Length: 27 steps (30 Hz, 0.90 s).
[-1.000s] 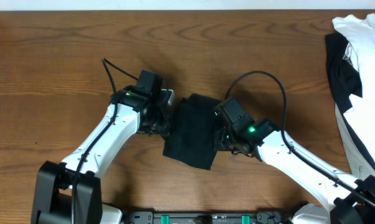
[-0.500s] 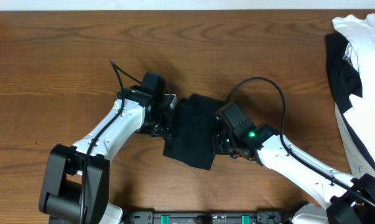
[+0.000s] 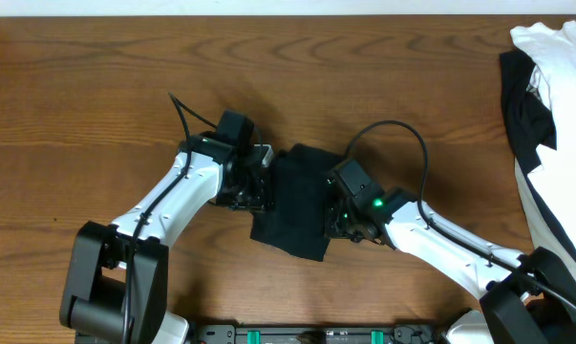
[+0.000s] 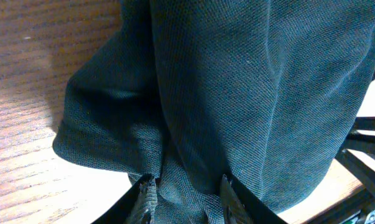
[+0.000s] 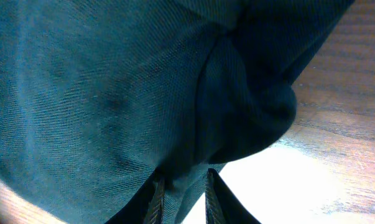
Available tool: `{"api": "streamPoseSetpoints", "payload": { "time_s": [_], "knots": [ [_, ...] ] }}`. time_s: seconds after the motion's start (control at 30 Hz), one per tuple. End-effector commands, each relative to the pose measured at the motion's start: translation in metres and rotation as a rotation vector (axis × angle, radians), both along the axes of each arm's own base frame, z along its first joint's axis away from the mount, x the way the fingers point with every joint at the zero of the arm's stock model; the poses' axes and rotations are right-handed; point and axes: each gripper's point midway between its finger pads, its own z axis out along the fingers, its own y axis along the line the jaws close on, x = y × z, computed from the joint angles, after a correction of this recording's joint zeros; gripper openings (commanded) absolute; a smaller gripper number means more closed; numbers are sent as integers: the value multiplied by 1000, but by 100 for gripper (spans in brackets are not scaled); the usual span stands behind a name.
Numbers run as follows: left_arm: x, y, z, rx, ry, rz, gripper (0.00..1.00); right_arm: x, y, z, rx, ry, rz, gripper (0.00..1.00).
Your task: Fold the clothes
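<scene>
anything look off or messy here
The black shirt lies bunched and crooked between the left gripper and right gripper. A loose pile of clothes sits heaped at the far right.

Over the last second the left gripper [image 3: 261, 187] barely moved, staying at the left edge of the black shirt [image 3: 297, 205], and the near end of its arm swung right. The right gripper [image 3: 333, 214] crept left and slightly nearer, and its cable [image 3: 402, 124] looped lower. The shirt between them became a touch narrower.
</scene>
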Motion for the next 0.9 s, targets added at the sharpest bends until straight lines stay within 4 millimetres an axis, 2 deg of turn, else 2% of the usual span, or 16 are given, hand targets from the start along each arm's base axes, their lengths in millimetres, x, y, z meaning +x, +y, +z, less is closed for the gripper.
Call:
{"api": "streamPoseSetpoints", "payload": {
  "time_s": [0.0, 0.1, 0.17, 0.27, 0.3, 0.47, 0.57, 0.87],
  "knots": [
    [-2, -3, 0, -15, 5, -22, 37, 0, -2, -4, 0, 11, -14, 20],
    [-2, -3, 0, -15, 5, -22, 36, 0, -2, -4, 0, 11, -14, 16],
    [-2, -3, 0, -15, 5, -22, 36, 0, -2, -3, 1, 9, -14, 8],
    [-2, -3, 0, -16, 4, -22, 26, 1, -1, -3, 4, 6, -14, 1],
    [-2, -3, 0, -16, 3, -22, 24, 1, -1, -3, 4, 6, -14, 1],
    [-2, -3, 0, -16, 3, -22, 22, 1, -1, -3, 5, 5, -14, 1],
    [-2, -3, 0, -16, 1, -26, 6, 1, -2, -3, 2, 5, -15, 1],
    [0, -3, 1, -20, -20, -54, 7, 10, -20, -3, -5, 19, -52, 1]
  ]
}}
